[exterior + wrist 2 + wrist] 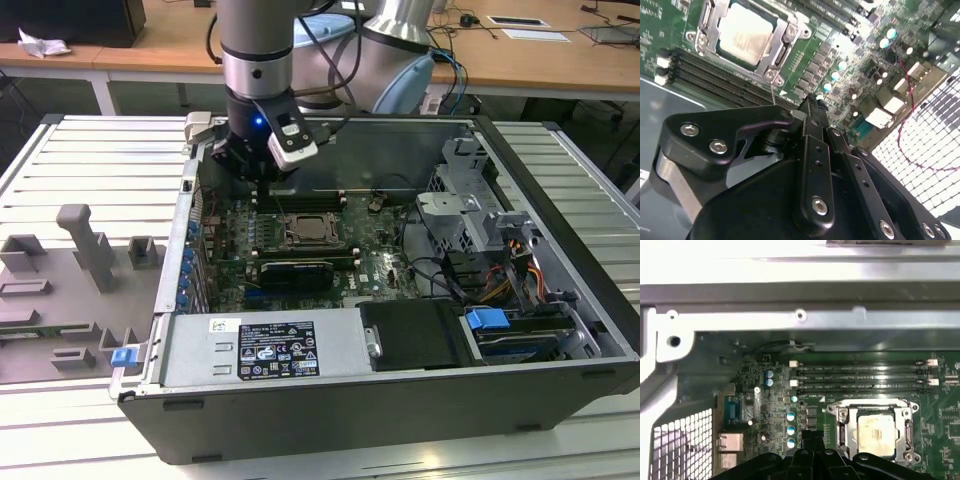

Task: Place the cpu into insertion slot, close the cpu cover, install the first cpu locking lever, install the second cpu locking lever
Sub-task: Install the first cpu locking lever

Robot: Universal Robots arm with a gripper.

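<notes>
Silver arm (256,45), black pincer (812,106), seemingly blue-lit.

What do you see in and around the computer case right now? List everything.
Dark grey metal computer case: one, open, on the table.
Pale slatted metal table: one, under the case.
Green motherboard: one, inside the case.
Dull silver-beige square cpu: one, mid-motherboard.
Thin silver metal cpu cover: one, framing the cpu.
Long black memory slots: several, on both sides of the cpu.
Grey plastic fixture blocks: several, on the table, exterior view's left.
Black gripper: one, above the motherboard near the memory slots.
</notes>
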